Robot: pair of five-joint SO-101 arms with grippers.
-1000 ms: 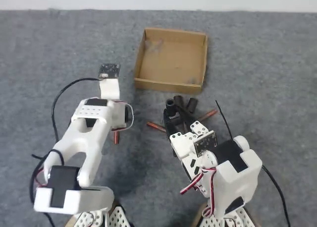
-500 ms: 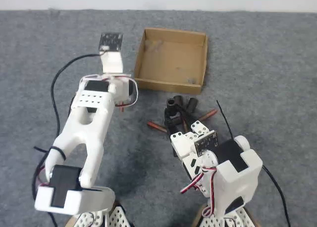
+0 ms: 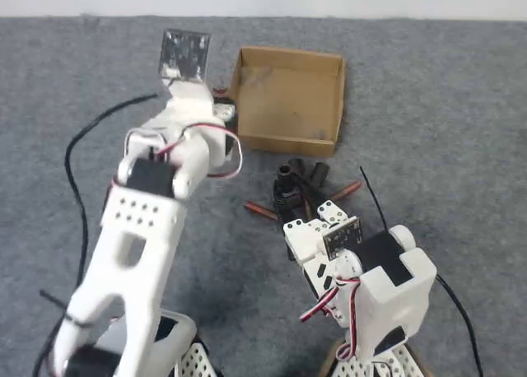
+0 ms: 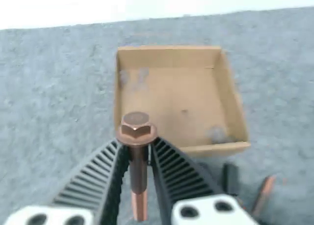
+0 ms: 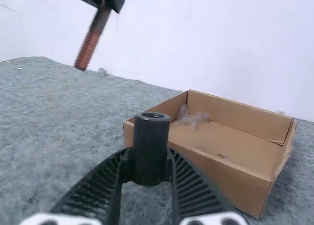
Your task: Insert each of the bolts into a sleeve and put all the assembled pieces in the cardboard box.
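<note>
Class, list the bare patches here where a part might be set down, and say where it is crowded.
Free: the grey carpet right of the brown cardboard box, and the box's bare floor. Crowded: between the box's near wall and the right arm, where black sleeves and copper bolts lie clustered.

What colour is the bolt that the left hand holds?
Copper, a reddish brown. The bolt in the left hand shows best in the left wrist view.

Copper bolt (image 5: 91, 41), head out of sight in the edge-cropped left tool (image 5: 104, 0)
</note>
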